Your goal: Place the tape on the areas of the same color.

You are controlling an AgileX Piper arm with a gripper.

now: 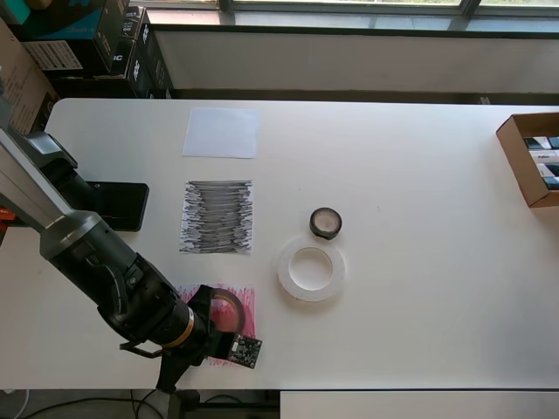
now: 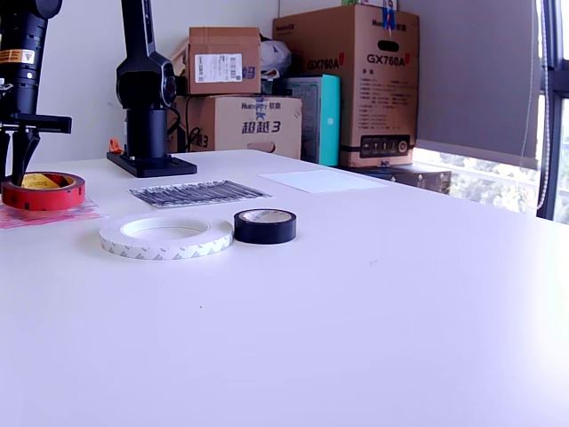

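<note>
The dark red tape roll (image 1: 234, 301) (image 2: 53, 194) rests on the red-scribbled sheet (image 1: 248, 299) (image 2: 62, 214) near the table's front edge in the overhead view. My gripper (image 1: 220, 316) (image 2: 12, 173) points down with its fingers astride the roll's wall, shut on it. The small black tape (image 1: 314, 223) (image 2: 265, 229) and the larger whitish roll (image 1: 288, 272) (image 2: 116, 238) lie flat side by side on the bare table, right of the sheets in the overhead view. The black-scribbled sheet (image 1: 217, 216) (image 2: 197, 192) and the plain white sheet (image 1: 222, 132) (image 2: 320, 181) have nothing on them.
The arm's black base (image 1: 113, 205) (image 2: 147, 107) stands left of the black-scribbled sheet in the overhead view. An open cardboard box (image 1: 524, 161) sits at the table's right edge. Stacked cartons (image 2: 356, 80) stand behind the table.
</note>
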